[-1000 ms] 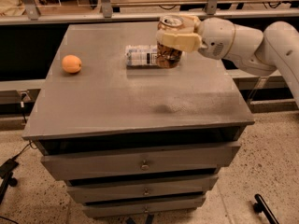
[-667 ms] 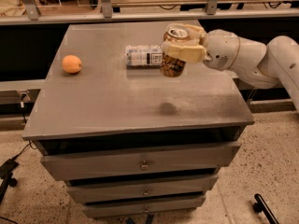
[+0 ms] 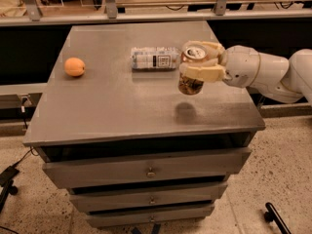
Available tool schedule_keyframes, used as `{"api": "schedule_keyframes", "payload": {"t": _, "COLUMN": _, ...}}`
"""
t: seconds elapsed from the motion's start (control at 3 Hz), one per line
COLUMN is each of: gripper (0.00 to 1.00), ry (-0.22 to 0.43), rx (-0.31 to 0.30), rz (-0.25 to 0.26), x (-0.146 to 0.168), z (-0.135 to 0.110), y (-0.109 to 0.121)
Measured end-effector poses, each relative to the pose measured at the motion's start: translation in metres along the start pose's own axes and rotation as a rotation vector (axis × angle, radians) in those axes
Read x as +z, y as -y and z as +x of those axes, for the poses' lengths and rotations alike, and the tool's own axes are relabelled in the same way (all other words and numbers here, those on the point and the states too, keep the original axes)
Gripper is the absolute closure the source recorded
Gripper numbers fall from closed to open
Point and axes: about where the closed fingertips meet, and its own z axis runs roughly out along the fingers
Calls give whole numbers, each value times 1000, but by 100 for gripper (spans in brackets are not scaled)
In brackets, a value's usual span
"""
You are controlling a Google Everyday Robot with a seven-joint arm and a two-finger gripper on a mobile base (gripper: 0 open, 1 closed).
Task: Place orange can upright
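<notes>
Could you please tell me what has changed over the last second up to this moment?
The gripper, now opening around the small copper-orange metal can, has carried it roughly upright, down and slightly right in the picture, closer to its shadow on the grey tabletop. The can is not set down yet. The clear plastic bottle lying on its side and the round orange fruit stayed put.

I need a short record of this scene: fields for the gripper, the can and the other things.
gripper: above the table, right side, fingers opening around the orange can
orange can: roughly upright, in the air, not touching the table
bottle: lying on its side, left of the can
orange fruit: on the table, far left
</notes>
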Motion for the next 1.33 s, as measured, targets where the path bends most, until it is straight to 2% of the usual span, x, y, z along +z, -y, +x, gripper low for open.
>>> {"api": "schedule_keyframes", "payload": {"t": 0.33, "gripper": 53, "ry": -15, "rx": -1, "rz": 3, "x": -10, "z": 15, "y": -8}}
{"api": "schedule_keyframes", "payload": {"t": 0.67, "gripper": 30, "ry": -2, "rx": 39, "rz": 25, "x": -19, "z": 32, "y": -15}}
{"api": "schedule_keyframes", "payload": {"t": 1.0, "gripper": 6, "ry": -3, "rx": 38, "rz": 18, "x": -16, "z": 31, "y": -16}}
{"api": "schedule_keyframes", "payload": {"t": 1.33, "gripper": 0, "ry": -2, "rx": 37, "rz": 15, "x": -14, "z": 30, "y": -17}}
